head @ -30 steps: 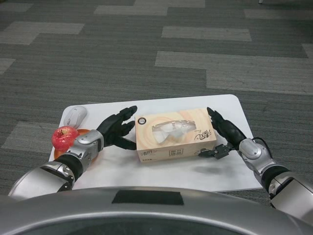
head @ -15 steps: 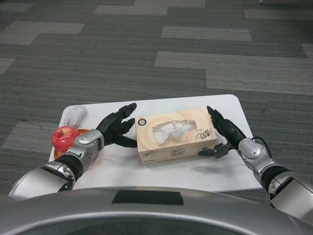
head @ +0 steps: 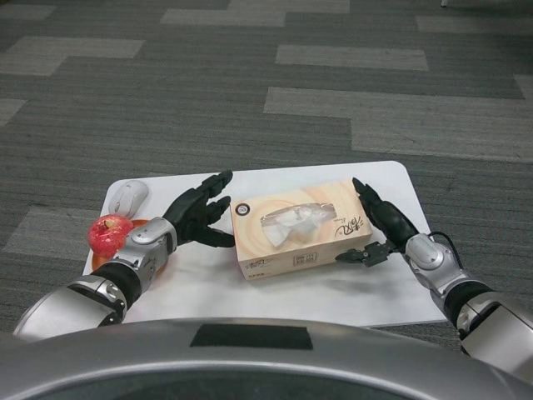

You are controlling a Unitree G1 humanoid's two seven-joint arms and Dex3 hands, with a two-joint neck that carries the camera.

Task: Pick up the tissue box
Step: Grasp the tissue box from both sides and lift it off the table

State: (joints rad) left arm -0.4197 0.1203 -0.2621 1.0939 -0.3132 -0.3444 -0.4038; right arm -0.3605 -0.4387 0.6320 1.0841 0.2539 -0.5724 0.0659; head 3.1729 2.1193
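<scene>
Both hands flank tissue box [head: 296, 227] — right fingers [head: 375, 212] touching, left fingers [head: 204, 208] beside

Rectangular cardboard tissue box [head: 300, 229], peach and cream with a printed design. Lies flat near the middle of the white table, top face up, long axis running left to right and turned slightly so the right end sits farther back. White tissue showing through the oval opening in the top. Round dark logo at the top's left corner, dark brush-style lettering toward the right end, small print on the front side.
</scene>
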